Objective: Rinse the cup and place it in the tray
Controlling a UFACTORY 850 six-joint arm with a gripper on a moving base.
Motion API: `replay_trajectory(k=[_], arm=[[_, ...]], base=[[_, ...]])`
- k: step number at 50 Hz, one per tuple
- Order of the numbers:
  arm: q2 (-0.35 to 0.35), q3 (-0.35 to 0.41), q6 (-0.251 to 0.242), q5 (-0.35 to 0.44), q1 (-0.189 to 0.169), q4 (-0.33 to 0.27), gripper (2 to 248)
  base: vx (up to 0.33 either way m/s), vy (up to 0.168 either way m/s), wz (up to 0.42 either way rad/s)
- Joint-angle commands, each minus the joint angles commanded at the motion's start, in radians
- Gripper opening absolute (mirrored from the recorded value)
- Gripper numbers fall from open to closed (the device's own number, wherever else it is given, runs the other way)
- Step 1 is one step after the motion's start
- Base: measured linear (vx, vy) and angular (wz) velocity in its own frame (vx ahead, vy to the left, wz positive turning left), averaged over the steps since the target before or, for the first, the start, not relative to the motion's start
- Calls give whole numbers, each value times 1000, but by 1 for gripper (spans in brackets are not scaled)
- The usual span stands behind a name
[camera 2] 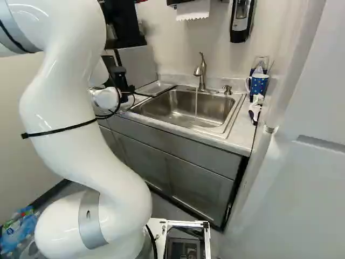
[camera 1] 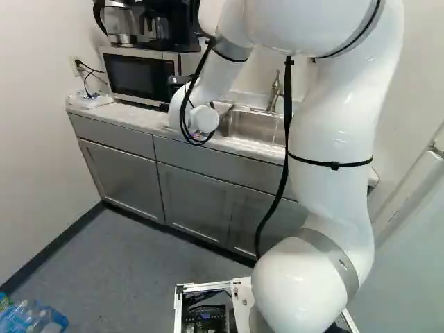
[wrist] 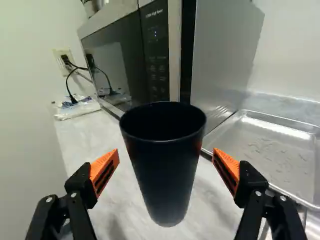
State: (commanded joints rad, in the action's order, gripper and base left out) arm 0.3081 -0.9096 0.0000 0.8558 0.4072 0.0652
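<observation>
Black pincer [wrist: 165, 152] with orange pads [wrist: 104, 170] wide open; tall black round cup [wrist: 162, 172] upright between them on pale grey worktop [wrist: 82, 137]. Cup could tip if one pad bumps it before other.

Counter [camera 2: 245, 136]: pale, mottled top, over grey cabinets. Sink [camera 2: 186, 109] set into it. Microwave [wrist: 135, 55] on top near the left wall; plastic packet [wrist: 77, 108] just beside it, at the wall. Black cup [wrist: 162, 165] upright in front of the microwave. Metal tray [wrist: 270, 150] flat, between microwave and sink.
</observation>
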Motion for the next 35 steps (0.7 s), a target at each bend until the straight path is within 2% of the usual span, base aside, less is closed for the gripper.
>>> replay_trajectory(k=[24,25,29,30,35], arm=[[0,0,0,14,0,0,241],[0,0,0,14,0,0,204],[0,0,0,14,0,0,204],[0,0,0,14,0,0,166],[0,0,0,14,0,0,166]], base=[[0,0,0],[0,0,0],[0,0,0],[0,0,0],[0,0,0]])
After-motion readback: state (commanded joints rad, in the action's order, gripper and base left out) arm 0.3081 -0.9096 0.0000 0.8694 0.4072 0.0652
